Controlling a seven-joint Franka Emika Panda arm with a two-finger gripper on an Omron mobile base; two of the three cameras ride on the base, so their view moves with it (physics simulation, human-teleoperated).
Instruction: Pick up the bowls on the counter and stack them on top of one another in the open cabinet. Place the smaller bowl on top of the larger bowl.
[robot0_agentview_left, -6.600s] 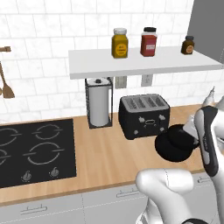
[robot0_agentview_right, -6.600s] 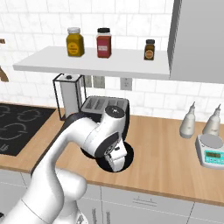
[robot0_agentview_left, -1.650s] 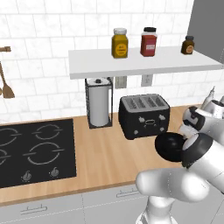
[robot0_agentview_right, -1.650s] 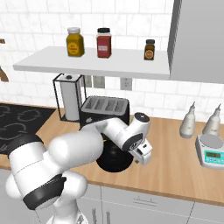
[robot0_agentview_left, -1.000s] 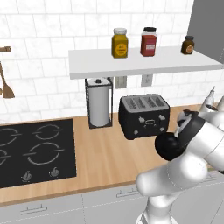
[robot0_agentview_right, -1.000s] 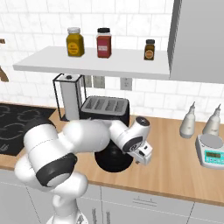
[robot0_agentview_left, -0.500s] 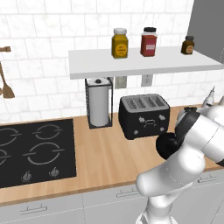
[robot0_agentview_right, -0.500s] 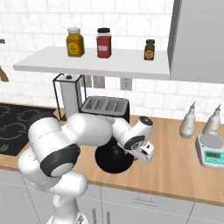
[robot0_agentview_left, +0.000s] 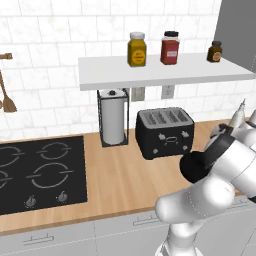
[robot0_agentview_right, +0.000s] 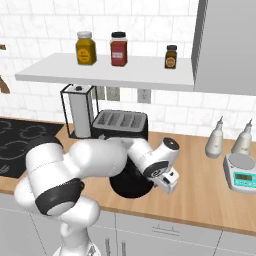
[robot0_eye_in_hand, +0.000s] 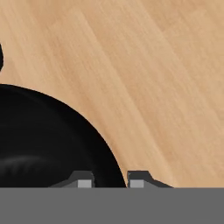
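One glossy black bowl (robot0_agentview_left: 196, 165) (robot0_agentview_right: 129, 186) sits on the wooden counter (robot0_agentview_left: 125, 180) (robot0_agentview_right: 200, 197) in front of the toaster, partly covered by my arm; I cannot tell whether it is the larger or the smaller one. In the hand view my gripper (robot0_eye_in_hand: 110, 180) straddles the rim of the bowl (robot0_eye_in_hand: 48, 144), one fingertip (robot0_eye_in_hand: 83, 180) inside and the other outside over bare counter (robot0_eye_in_hand: 153, 65), both drawn in close against the wall. My hand (robot0_agentview_right: 166, 179) hangs low at the bowl's right edge. The open cabinet (robot0_agentview_left: 165, 76) (robot0_agentview_right: 100, 76) is the white shelf above.
A black toaster (robot0_agentview_left: 165, 131) (robot0_agentview_right: 120, 122) and a paper towel holder (robot0_agentview_left: 114, 117) (robot0_agentview_right: 80, 112) stand behind the bowl. Three jars (robot0_agentview_left: 170, 47) occupy the shelf's back. The cooktop (robot0_agentview_left: 35, 172) lies to the left; two bottles (robot0_agentview_right: 216, 137) and a scale (robot0_agentview_right: 242, 172) to the right.
The jaws have narrowed from wide open to a tight straddle of the bowl's rim. The hand stays low at the bowl's right edge; the bowl has not moved.
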